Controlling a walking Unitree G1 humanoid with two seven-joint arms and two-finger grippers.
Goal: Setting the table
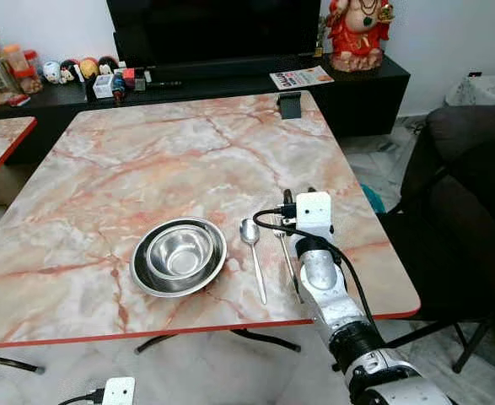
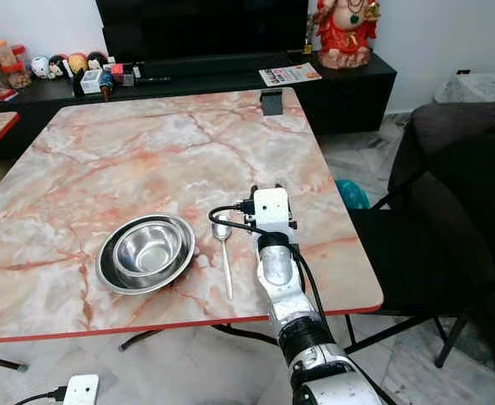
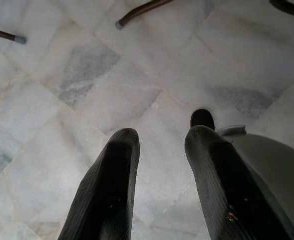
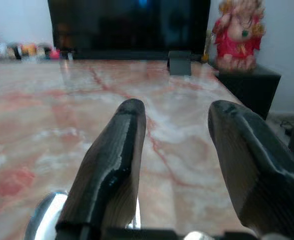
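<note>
Near the table's (image 1: 104,169) front edge, a shiny steel bowl (image 1: 179,256) sits with a spoon (image 1: 253,253) and fork (image 1: 286,253) just beside it, lots of bare marble behind. Right gripper (image 4: 174,125) hovers above the cutlery, fingers apart; left gripper (image 3: 159,145) hangs over the floor, also spread.

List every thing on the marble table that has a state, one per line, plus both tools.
Nested steel bowls: upright, empty, small one inside the large.
Steel spoon: flat, bowl end away from the robot, right of the bowls.
Steel fork: flat beside the spoon, partly under the right arm.
Black stand: upright at the far edge.
Right tool: open, empty, low over the cutlery.
Left tool: open, empty, over the floor.
</note>
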